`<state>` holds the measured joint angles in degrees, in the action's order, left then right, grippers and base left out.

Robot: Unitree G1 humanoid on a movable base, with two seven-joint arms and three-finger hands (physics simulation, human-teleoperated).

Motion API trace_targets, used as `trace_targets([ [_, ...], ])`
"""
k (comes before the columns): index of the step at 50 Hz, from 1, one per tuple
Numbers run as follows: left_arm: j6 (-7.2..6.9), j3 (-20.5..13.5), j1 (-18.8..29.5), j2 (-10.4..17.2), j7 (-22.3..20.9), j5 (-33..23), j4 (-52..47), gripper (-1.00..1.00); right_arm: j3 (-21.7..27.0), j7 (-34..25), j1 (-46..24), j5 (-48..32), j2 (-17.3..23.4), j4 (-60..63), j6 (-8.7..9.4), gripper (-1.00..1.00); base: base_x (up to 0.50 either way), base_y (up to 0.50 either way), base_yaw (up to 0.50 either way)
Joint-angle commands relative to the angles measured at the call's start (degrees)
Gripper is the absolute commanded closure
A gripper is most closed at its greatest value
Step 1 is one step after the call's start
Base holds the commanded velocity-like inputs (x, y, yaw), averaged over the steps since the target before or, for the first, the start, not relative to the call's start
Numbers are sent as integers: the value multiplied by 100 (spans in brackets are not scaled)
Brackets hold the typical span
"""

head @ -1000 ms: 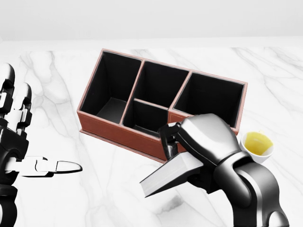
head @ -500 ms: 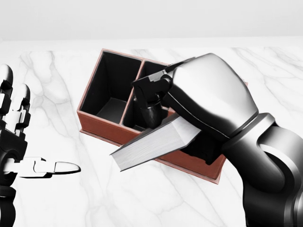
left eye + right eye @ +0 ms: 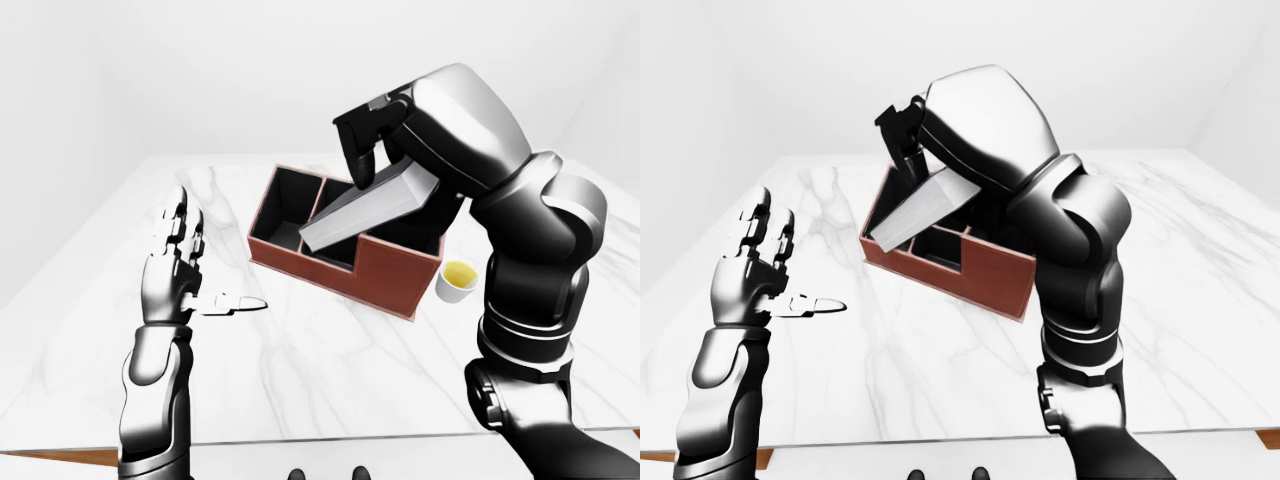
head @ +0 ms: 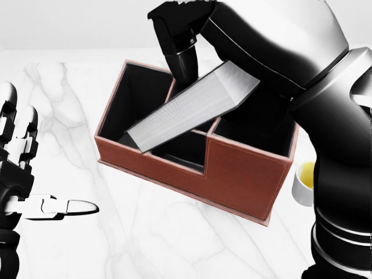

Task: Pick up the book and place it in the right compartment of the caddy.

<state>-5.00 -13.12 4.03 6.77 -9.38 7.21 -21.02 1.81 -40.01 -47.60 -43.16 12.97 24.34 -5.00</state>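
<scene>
right hand is pinching the book tilted above the caddy.
the book is looking stiff and light; left hand is spreading open beside the caddy.

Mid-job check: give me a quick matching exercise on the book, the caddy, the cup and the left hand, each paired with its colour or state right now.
Things:
1. book
2. caddy
3. cup
4. left hand

States:
A. white, with yellow inside, standing on the table beside the caddy
B. open, fingers spread, holding nothing
C. tilted, held above the compartments by the right hand
D. reddish-brown outside, black inside

Pairs: 1-C, 2-D, 3-A, 4-B
</scene>
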Motion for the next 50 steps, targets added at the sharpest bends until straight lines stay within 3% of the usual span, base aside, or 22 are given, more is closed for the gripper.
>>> trace_targets([
  [1,0,-1,-4,4,-24,8,17,-100,187,1,-875,230,330,-651,0,100,0,0,0],
  [16,0,-4,0,-2,-6,0,31,-100,219,932,-2279,-299,902,-3340,0,100,0,0,0],
  [28,0,2,-1,7,-42,18,32,-100,97,1238,-2154,-924,800,-3981,0,100,0,0,0],
  [50,0,-1,-2,3,-21,0,26,-100,-170,2519,-2086,-2222,593,-5956,0,100,0,0,0],
])
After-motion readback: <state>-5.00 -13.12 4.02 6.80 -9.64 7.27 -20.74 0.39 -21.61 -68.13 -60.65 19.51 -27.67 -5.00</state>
